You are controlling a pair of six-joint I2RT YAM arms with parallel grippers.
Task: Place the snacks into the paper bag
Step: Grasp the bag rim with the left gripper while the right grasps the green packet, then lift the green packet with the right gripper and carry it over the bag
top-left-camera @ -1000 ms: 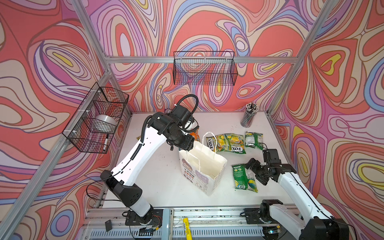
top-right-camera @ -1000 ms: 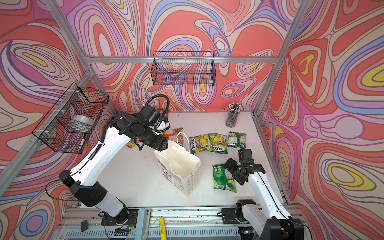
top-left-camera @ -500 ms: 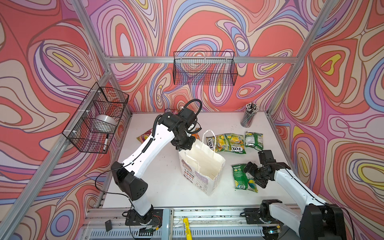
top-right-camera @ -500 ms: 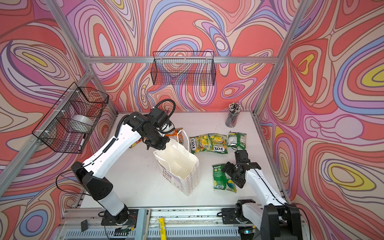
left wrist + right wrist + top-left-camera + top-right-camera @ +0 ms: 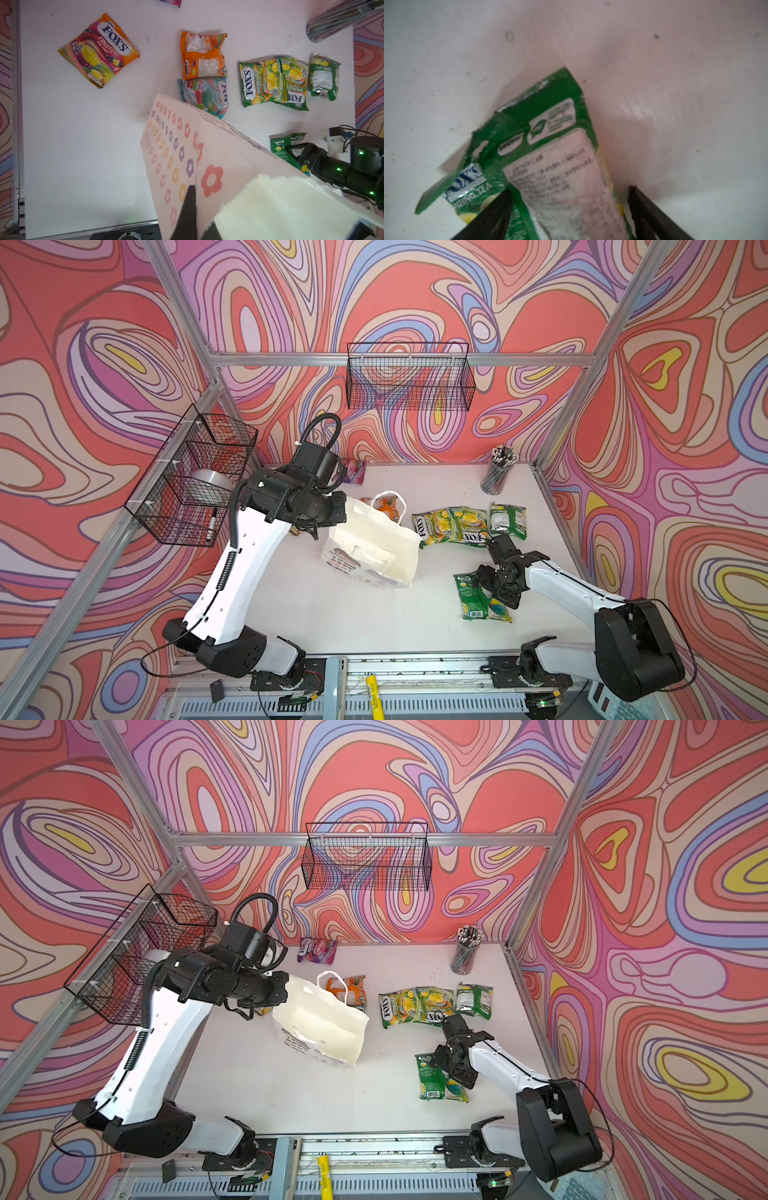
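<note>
In a top view the paper bag (image 5: 386, 549) hangs tilted over mid-table with its mouth gaping. It is cream-white inside, with a white cord handle looped above its far rim and dark print on its near face. The left gripper (image 5: 343, 512) is clamped on the rim at the bag's 11 o'clock. At the bag's 4 o'clock, apart from it, the near green packet (image 5: 478, 608) lies flat on the table (image 5: 332, 614), with the right gripper (image 5: 488, 587) low over its far end.

In a top view a purple packet (image 5: 316, 950) lies at the bag's 12 o'clock by the back wall. An orange packet (image 5: 349, 990) lies just behind the far rim at 1 o'clock. Two overlapping yellow-green packets (image 5: 415, 1004) lie at 3 o'clock, and the far green packet (image 5: 473, 1000) is just beside them.

The left wrist view shows the bag's side: white paper with rows of small pastel flowers and a saw-toothed rim. One dark finger (image 5: 187, 214) presses on its outside. A teal "MINT BLOSSOM" packet (image 5: 205, 93) touches the orange one. A red-orange "FOX'S FRUITS" packet (image 5: 97, 49) lies well apart.

The right wrist view shows the near green packet glossy and back up, with a white fine-print label and a jagged end. The right gripper's fingers (image 5: 494, 218) stand wide, one at each side of it. Whether they touch it I cannot tell.
</note>
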